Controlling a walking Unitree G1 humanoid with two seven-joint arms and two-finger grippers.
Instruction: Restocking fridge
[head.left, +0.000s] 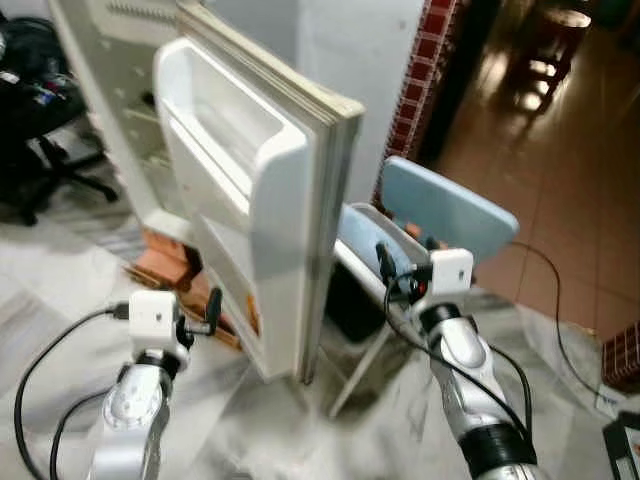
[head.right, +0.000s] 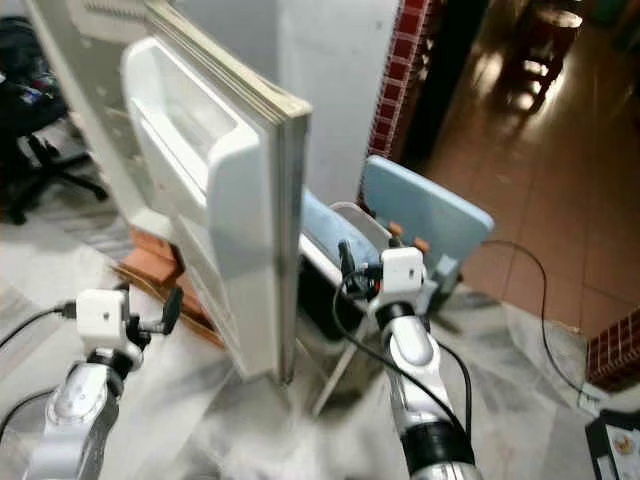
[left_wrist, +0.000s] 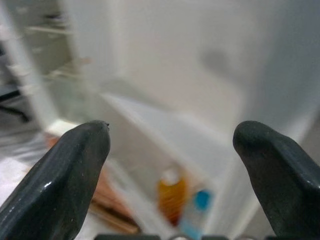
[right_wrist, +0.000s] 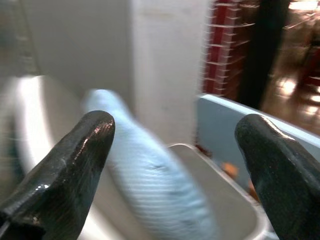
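The fridge door (head.left: 255, 200) stands open in the middle of the frame, its white inner shelves facing left. In the left wrist view, an orange bottle (left_wrist: 171, 196) and a blue-capped bottle (left_wrist: 196, 215) stand low in the door shelf. The left gripper (left_wrist: 172, 150) is at the lower left, beside the door, its fingers spread wide and empty. The right gripper (right_wrist: 175, 145) is right of center, also wide and empty, near a light blue chair (head.left: 445, 210) and a pale basin (right_wrist: 220, 200).
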